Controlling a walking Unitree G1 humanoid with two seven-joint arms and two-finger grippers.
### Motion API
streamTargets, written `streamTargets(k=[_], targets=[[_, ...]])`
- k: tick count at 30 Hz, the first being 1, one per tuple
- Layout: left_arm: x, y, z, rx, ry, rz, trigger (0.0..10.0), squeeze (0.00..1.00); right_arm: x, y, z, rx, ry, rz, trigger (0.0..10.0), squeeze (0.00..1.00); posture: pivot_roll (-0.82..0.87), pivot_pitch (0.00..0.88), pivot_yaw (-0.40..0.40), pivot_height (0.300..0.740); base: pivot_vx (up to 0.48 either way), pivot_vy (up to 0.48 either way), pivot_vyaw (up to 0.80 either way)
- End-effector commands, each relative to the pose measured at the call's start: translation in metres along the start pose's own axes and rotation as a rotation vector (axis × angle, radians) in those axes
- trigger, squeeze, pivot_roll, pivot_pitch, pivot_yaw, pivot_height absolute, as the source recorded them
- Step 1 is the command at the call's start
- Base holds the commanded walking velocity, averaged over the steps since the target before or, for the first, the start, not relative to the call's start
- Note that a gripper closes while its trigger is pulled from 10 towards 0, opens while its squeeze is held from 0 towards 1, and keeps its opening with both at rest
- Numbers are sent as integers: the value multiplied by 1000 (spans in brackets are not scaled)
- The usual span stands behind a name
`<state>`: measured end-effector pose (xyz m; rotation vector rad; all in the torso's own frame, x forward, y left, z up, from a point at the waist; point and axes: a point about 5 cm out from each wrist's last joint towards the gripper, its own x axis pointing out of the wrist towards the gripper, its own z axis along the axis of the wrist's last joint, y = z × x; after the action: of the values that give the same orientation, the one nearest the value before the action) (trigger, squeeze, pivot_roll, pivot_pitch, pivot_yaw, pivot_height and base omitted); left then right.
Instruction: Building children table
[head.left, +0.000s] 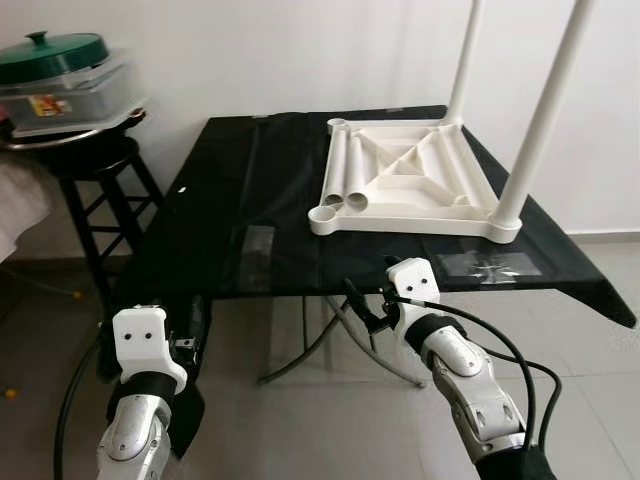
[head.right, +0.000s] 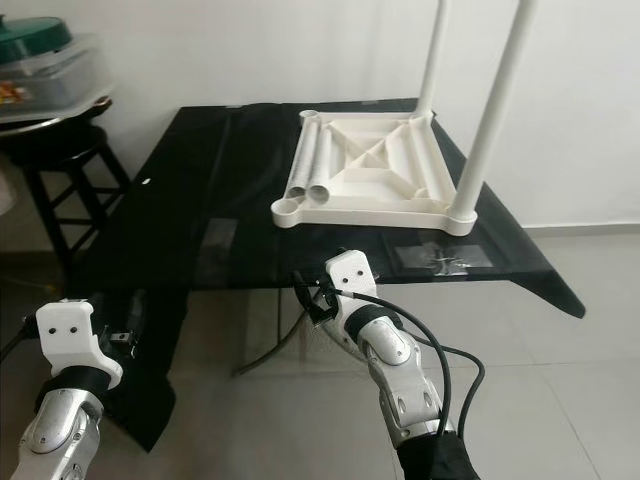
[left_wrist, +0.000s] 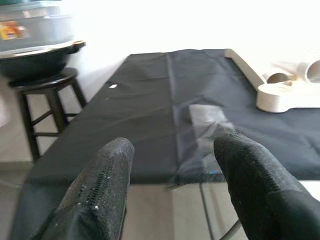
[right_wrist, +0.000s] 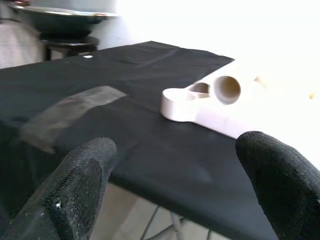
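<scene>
Left eye view: white tabletop (head.left: 405, 175) lies upside down on the black-covered table (head.left: 230, 220), toward its far right part. Two legs (head.left: 540, 110) stand upright in its right-side sockets; two loose tubes (head.left: 345, 165) lie along its left side. Near-left socket (head.left: 325, 215) is empty. Judgement: about half assembled; two legs left to fit. Stool (head.left: 100, 185) with a lidded pot (head.left: 60, 75) stands left of the table.

Right eye view: right gripper (head.right: 310, 295) hangs just short of the table's near edge, higher than the tabletop.

Left wrist view: left gripper (left_wrist: 172, 170), fingers apart, holding nothing, faces the cloth.

Right wrist view: right gripper's fingers (right_wrist: 82, 182) apart, empty, aimed at the tube ends (right_wrist: 227, 89).
</scene>
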<state>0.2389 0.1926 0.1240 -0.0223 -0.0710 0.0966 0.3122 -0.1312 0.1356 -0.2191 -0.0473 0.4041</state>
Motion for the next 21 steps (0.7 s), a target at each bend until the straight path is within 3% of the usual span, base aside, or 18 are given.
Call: streamTargets(k=[1,6,11,21], targets=[[0,2,-1,17,8,-5,10000,0,1,0,2,0,-12,1,10000,0,-6,40,31,740,319,0,0],[0,2,-1,17,7,-5,10000,0,1,1,2,-10,-5,2,10000,0,-7,41,32,740,315,0,0],[0,2,0,18,6,-4,10000,0,1,1,2,-4,-14,5,10000,0,-8,41,33,740,302,0,-743],[0,1,0,19,4,-6,10000,0,1,1,3,3,-19,7,10000,0,-9,40,35,740,285,0,0]])
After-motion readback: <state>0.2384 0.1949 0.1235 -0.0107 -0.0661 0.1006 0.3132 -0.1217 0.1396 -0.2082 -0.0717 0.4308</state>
